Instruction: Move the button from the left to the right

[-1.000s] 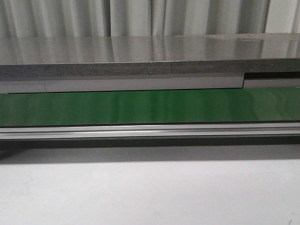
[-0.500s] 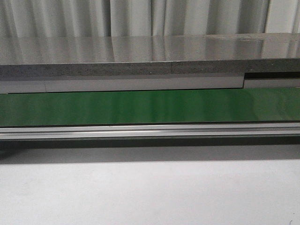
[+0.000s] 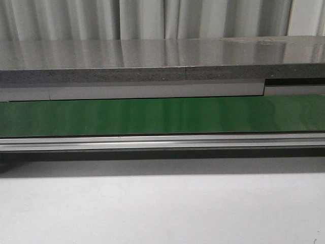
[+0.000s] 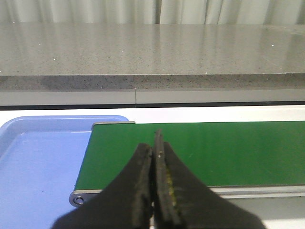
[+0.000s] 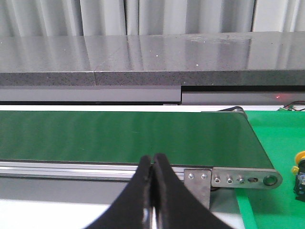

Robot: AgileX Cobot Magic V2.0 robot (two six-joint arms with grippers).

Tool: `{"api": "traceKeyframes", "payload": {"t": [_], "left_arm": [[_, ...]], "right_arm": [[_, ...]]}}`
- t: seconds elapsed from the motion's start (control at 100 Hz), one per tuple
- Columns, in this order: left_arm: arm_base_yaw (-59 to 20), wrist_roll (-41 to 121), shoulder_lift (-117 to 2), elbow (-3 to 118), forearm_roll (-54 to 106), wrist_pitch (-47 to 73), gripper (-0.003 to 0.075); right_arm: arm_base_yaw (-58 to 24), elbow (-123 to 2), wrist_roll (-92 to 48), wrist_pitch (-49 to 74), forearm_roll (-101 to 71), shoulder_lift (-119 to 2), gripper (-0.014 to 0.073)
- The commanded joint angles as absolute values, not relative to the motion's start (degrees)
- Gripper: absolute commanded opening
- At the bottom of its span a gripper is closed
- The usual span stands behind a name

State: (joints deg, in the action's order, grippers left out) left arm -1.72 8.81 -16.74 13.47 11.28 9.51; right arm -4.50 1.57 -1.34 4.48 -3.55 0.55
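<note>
The button (image 5: pixel 299 158) shows only at the very edge of the right wrist view: a yellow round cap over a black body, partly cut off, standing on a green mat (image 5: pixel 276 138) just past the end of the conveyor belt (image 5: pixel 119 138). My right gripper (image 5: pixel 152 157) is shut with nothing between its fingers, in front of the belt's metal rail and well apart from the button. My left gripper (image 4: pixel 152 143) is shut and empty too, over the near edge of the belt (image 4: pixel 214 148) close to its other end. Neither gripper appears in the front view.
A blue tray (image 4: pixel 33 157) lies beside the belt's end in the left wrist view. The green belt (image 3: pixel 162 116) runs across the front view behind a white table (image 3: pixel 162 208), with a grey stone counter (image 3: pixel 152 61) and curtains behind it.
</note>
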Motion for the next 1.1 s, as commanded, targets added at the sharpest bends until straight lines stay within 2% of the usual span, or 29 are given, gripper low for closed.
{"api": "traceKeyframes", "payload": {"t": [0.0, 0.95, 1.09], "left_arm": [[-2.1, 8.8, -17.0, 15.0, 11.9, 4.6, -0.0020], [-2.1, 8.8, -17.0, 15.0, 11.9, 4.6, -0.0020], [-2.1, 8.5, -16.3, 14.4, 7.2, 4.6, -0.0020]], "right_arm": [[-4.5, 0.7, -1.5, -0.6, -3.1, 1.7, -0.0066], [-4.5, 0.7, -1.5, -0.6, -3.1, 1.7, -0.0066], [-4.5, 0.7, -1.5, -0.6, -3.1, 1.7, -0.0066]]}}
